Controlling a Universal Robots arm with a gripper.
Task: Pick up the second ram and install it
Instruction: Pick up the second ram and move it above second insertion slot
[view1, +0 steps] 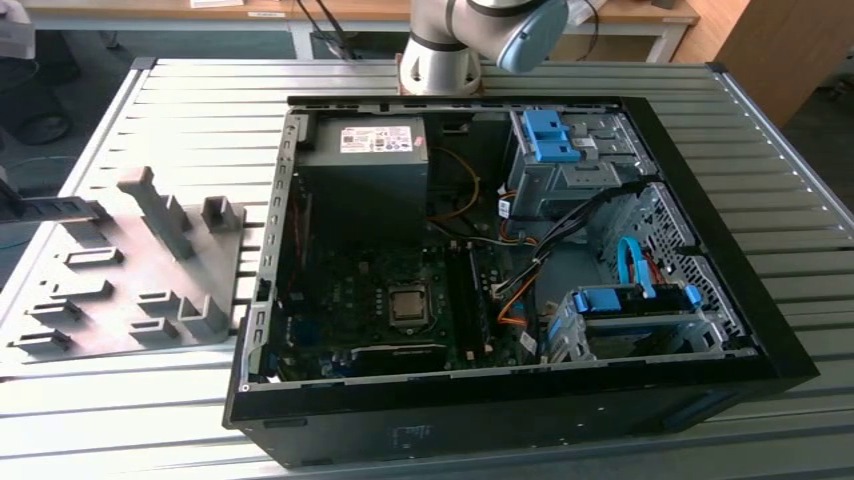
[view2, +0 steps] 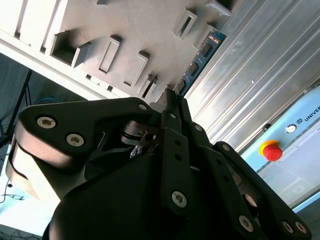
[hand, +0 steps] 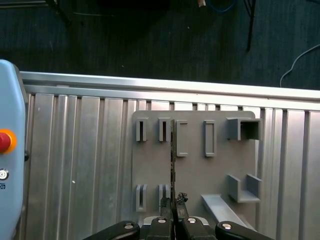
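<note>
The second ram (hand: 172, 155) is a thin dark board seen edge-on, standing over the grey tray (hand: 200, 170) between its slot holders. My gripper (hand: 173, 202) is shut on its near end, one finger on each face. In the second wrist view the ram (view2: 201, 57) sticks out past the gripper (view2: 170, 97), showing a blue-green face with small black chips. In the exterior view the ram (view1: 67, 208) is a dark bar over the tray (view1: 120, 290) at the exterior view's left. The open computer case (view1: 534, 400) lies at the middle and right, with its motherboard (view1: 400, 300) exposed.
Thick grey uprights (view1: 167, 215) rise from the tray. The arm's base (view1: 441, 60) stands behind the case. Cables and blue drive brackets (view1: 634, 300) fill the case's right side. A red stop button (view2: 270, 150) sits beside the ribbed metal table (view1: 747, 110).
</note>
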